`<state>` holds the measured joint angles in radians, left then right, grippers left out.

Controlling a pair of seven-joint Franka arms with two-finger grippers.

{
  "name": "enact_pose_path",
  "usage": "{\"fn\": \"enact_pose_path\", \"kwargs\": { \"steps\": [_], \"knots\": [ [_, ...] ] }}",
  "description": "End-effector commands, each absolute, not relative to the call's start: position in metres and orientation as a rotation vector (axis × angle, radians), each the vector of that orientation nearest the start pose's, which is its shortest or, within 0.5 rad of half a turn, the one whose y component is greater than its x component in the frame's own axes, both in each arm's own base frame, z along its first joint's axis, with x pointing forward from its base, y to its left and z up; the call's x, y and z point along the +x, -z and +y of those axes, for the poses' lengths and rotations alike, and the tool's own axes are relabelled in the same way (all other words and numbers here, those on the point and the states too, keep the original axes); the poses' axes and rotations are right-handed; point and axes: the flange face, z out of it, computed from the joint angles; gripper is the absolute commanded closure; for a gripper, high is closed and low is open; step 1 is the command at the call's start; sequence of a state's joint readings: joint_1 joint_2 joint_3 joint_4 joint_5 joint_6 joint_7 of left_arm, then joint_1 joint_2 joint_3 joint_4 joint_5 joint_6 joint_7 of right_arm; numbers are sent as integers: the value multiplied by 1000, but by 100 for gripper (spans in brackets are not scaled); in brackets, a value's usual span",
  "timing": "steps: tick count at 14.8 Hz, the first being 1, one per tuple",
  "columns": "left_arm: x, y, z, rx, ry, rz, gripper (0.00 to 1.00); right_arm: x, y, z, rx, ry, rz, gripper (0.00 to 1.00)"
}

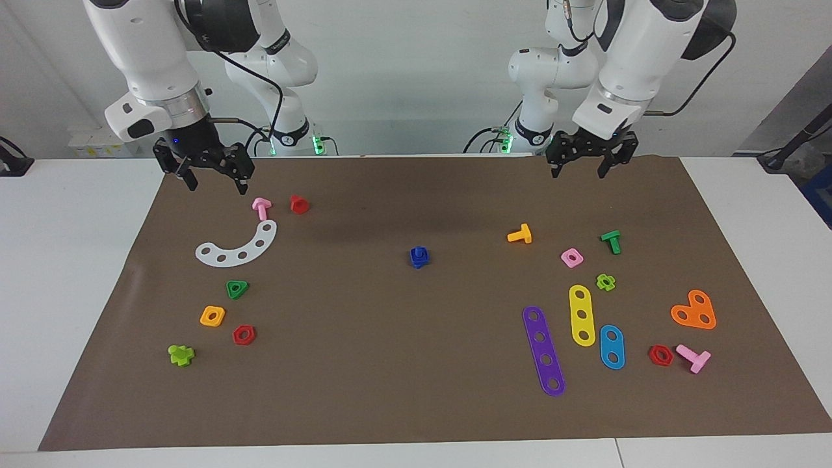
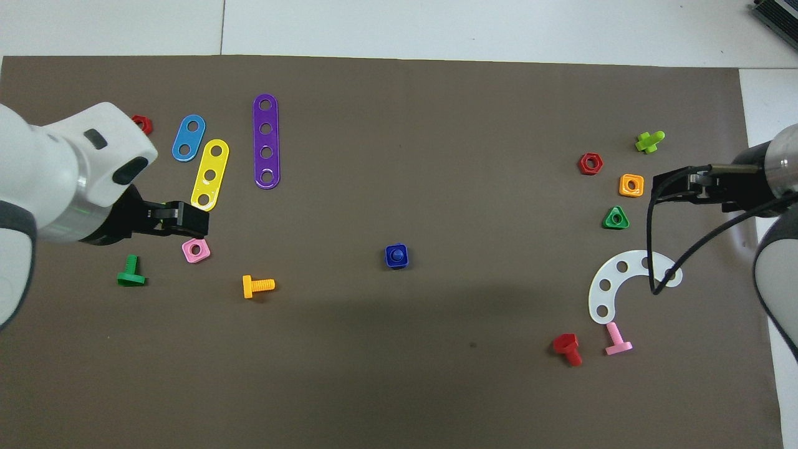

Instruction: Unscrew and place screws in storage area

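- The blue screw point(image 1: 419, 257) is seen at mid-frame on the brown mat point(image 1: 403, 364) in both views, standing alone and seated in a blue square nut; no end effector touches it.
- The storage area is found at the left of the facing view: white curved strip point(image 1: 238, 247), green triangle nut point(image 1: 237, 288), orange square nut point(image 1: 212, 316), red hexagon nut point(image 1: 244, 335), all lying apart from one another.
- The left end effector point(image 1: 580, 166) is held in the air at the upper right of the facing view, over the mat's edge by the robots. Its fingers appear spread and empty, though the gap is hard to judge.
- In the overhead view it covers the spot above the pink square nut point(image 2: 196, 250).
- The right end effector point(image 1: 211, 182) hangs at the upper left of the facing view, near the pink bolt point(image 1: 261, 208), fingers apart, nothing held.
- The white counter point(image 1: 71, 260) is visible around the mat.
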<state>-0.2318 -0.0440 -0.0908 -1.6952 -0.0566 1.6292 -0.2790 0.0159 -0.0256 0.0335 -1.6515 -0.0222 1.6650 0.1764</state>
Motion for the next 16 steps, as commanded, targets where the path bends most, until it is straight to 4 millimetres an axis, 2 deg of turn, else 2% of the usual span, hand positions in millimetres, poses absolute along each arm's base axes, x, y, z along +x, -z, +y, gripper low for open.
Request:
{"fn": "enact_pose_path", "kwargs": {
  "steps": [1,3,5,7,9,12,14,16],
  "knots": [
    [518,-563,-234,-3221,-49,-79,0,547,-609,21,-3149,74,230,0],
    [522,-535,-273,-3229,-41,-96,0,547,-609,21,-3149,69,235,0],
    [525,-502,-322,-3253,12,-207,1,547,-609,21,-3149,69,232,0],
    [527,-478,-351,-3273,53,-245,2,547,-609,21,-3149,69,235,0],
    [523,-443,-383,-3272,46,-248,3,546,-609,22,-3150,64,230,0],
    [513,-388,-421,-3242,30,-175,7,546,-609,22,-3150,66,225,0],
    [512,-367,-425,-3227,56,-137,9,546,-609,21,-3150,66,230,0],
    [502,-346,-436,-3214,49,-90,12,546,-609,22,-3150,64,230,0]
  ]
}}
